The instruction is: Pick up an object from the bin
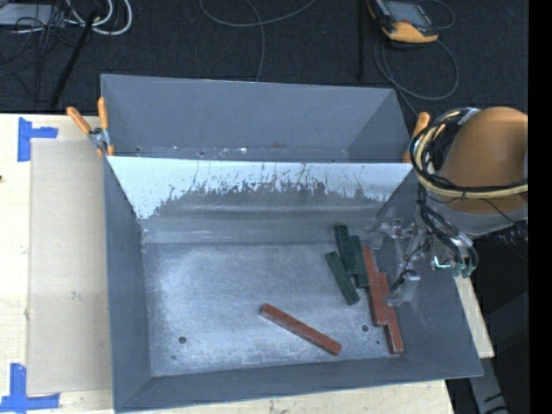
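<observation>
My gripper [404, 270] hangs low at the bin's right side, close to the sloping right wall. Just left of it long red-brown flat sticks lie staggered side by side along the foot of that wall. Three dark green flat sticks [346, 264] lie close together a little further left, touching the red-brown ones near their upper end. The gripper's body is above the upper half of the red-brown sticks, and I see nothing held in it.
Another red-brown flat stick [300, 329] lies slanted on the bin floor near the front middle. The arm with its orange dome and cables comes in over the right rim.
</observation>
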`<state>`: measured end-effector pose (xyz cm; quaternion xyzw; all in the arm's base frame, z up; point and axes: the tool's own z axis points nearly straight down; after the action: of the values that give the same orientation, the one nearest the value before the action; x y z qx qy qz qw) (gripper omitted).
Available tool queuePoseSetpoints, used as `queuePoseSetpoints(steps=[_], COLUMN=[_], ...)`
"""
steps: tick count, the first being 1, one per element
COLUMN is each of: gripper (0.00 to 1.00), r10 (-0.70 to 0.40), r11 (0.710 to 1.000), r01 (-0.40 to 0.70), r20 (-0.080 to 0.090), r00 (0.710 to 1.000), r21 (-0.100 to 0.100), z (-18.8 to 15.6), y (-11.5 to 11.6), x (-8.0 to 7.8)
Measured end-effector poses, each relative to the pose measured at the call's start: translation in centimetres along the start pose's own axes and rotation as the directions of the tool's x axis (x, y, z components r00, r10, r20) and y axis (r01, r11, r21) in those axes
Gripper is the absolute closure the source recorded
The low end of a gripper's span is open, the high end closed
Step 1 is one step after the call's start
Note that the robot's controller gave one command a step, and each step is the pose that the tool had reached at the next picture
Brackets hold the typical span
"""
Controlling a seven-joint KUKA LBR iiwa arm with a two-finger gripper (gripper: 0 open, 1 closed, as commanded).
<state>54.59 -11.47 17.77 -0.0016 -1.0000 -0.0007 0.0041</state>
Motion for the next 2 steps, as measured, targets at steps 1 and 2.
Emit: queuePoseSetpoints(steps=[1, 2], gripper=[0.00, 0.00], r10=[0.067, -0.004], r11=[0.998, 1.000], r01=[-0.067, 0.004], r20=[-0.004, 0.018], r00=[0.998, 1.000], r21=[-0.003, 0.002], z=[8.2, 10.8], y=[6.8, 12.1], x=[4.4, 7.4])
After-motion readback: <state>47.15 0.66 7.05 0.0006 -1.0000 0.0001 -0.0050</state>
